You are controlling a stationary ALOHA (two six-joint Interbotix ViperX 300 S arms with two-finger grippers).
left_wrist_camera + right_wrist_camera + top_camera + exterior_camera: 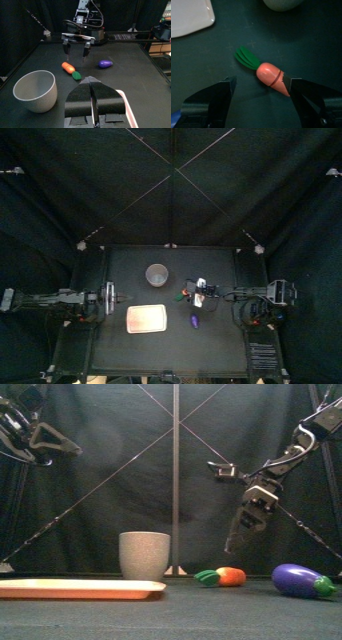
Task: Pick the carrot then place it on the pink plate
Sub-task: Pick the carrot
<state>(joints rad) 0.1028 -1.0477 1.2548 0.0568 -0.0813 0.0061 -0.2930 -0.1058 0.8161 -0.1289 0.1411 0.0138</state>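
Note:
The orange carrot [230, 576] with green leaves lies on the table between the grey speckled cup [144, 554] and the purple eggplant [305, 580]. My right gripper [247, 519] hangs open above it, tilted, not touching. In the right wrist view the carrot [274, 79] lies between the two spread jaws of the right gripper [262, 85]. The pink plate [146, 318] lies flat at the front left. My left gripper [93, 95] is shut and empty, held near the plate's [125, 109] back left corner. From there the right gripper [75, 50] shows above the carrot [69, 68].
The grey cup [158, 275] stands behind the plate, left of the carrot [185, 298]. The eggplant [195, 320] lies nearer the front, just right of the plate. The left arm [60, 300] rests at the table's left side.

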